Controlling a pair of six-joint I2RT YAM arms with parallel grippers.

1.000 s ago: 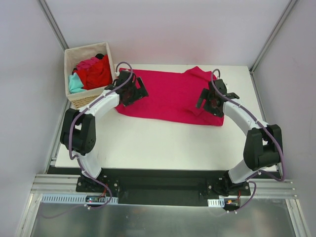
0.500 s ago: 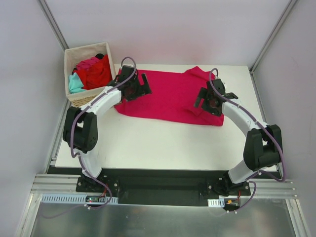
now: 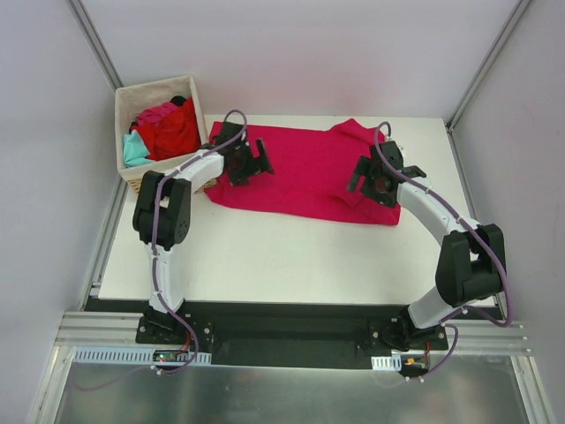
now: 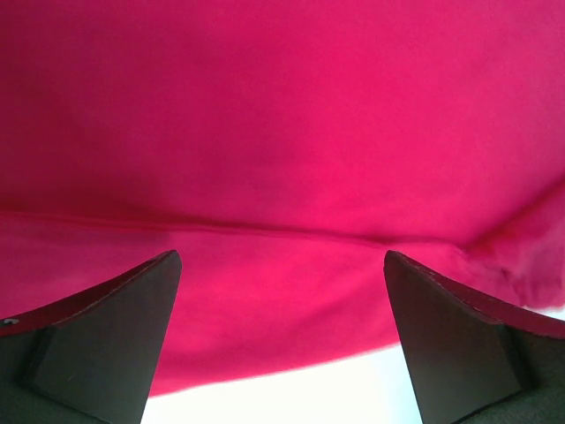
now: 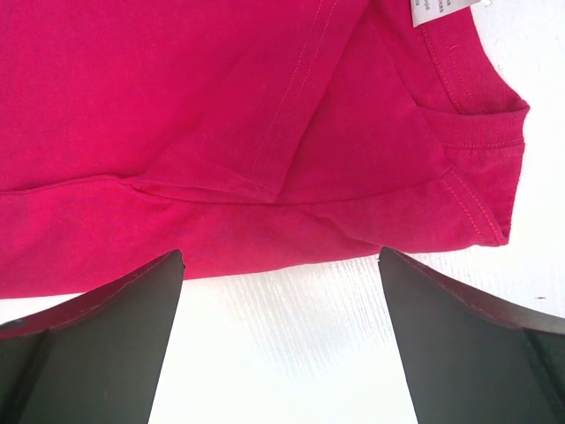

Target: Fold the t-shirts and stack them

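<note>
My left gripper and right gripper hang released over the flat magenta t-shirt. I judge folding starts here; next, pinch the near edge.

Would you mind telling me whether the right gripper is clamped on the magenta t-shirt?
No, the right gripper stands wide open, nothing pinched between its fingers, and the magenta t-shirt lies loose ahead of it.

The only label I'm seeing is a small white tag sticking out at the neck of the t-shirt. Its print is showing too small and cut off at the edge to read.
</note>
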